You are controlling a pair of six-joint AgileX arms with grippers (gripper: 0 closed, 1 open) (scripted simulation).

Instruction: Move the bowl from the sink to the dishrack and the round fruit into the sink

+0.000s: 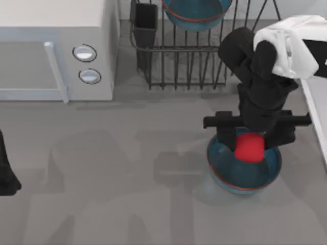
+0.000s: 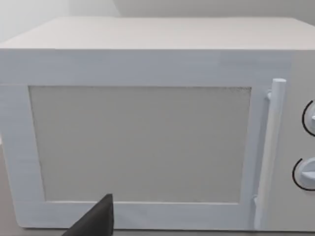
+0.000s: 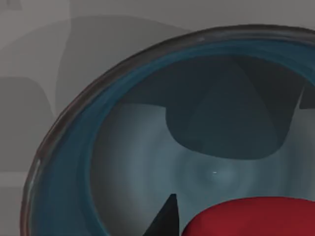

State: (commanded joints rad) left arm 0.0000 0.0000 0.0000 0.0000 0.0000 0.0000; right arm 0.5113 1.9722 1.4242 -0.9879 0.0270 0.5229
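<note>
The right gripper (image 1: 249,145) hangs over a teal bowl (image 1: 244,176) on the surface at lower right of the top view, jaws clenched on the round fruit (image 1: 249,146). The sink (image 1: 316,120) lies just rightward; another bowl (image 1: 196,13) sits in the dishrack (image 1: 189,56). Left arm parked at left edge.

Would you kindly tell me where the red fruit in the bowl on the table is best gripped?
Grip the red fruit across its rounded sides, coming straight down from above: the bowl wall blocks any sideways approach. The right gripper is already directly over it.
</note>
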